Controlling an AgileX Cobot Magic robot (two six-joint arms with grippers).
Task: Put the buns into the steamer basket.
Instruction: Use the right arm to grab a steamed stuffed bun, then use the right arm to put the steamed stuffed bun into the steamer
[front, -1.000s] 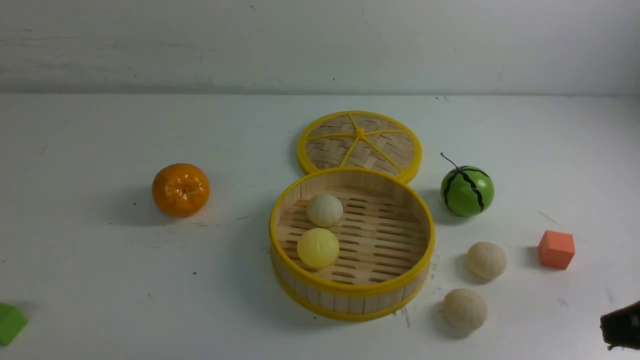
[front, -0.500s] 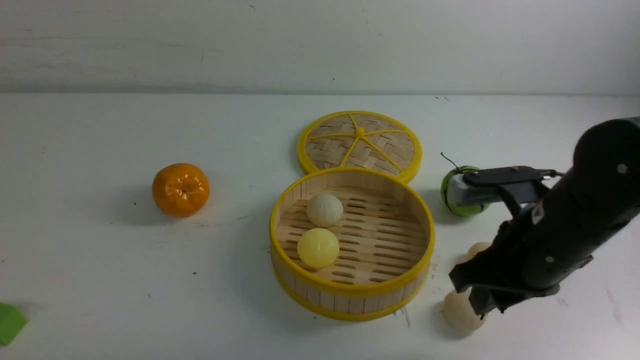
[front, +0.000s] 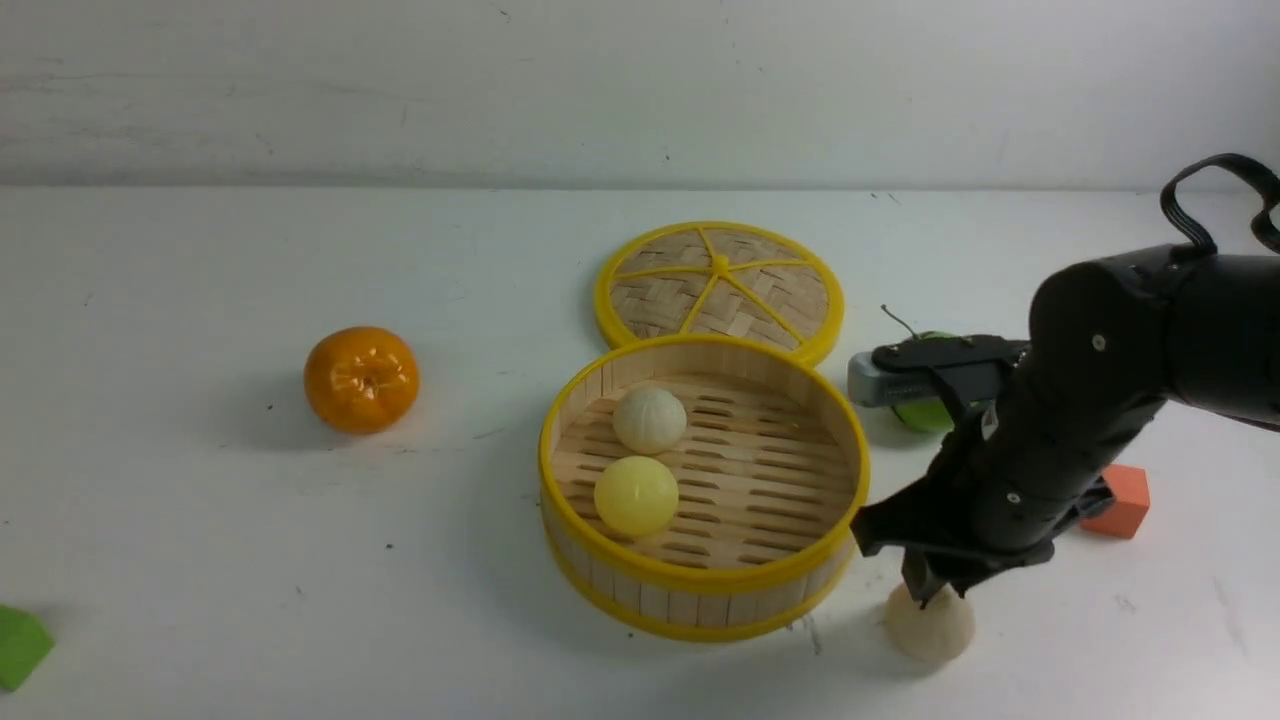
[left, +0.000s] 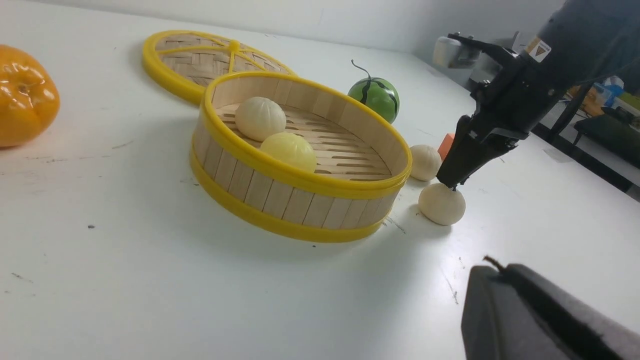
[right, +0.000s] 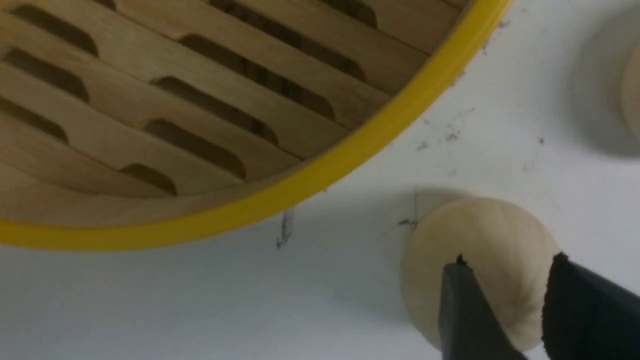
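My right gripper (front: 935, 592) hung with jaws parted, its tips directly over the top of a cream bun (front: 930, 628) at the frame's lower right. The steamer basket (front: 700, 605) lay just left.

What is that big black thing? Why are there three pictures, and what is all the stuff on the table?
The black thing is the robot's right arm. The wide picture looks forward from between its two arms. The other two come from small cameras on its wrists.

On the table stands a bamboo basket with a white bun and a yellow bun inside. Around it are its lid, an orange bell pepper, a toy watermelon, an orange block and a green block. Outside the basket lie a front bun and a back bun.

The right tool is open just above the front bun. The left tool is shut. I see nothing held yet.
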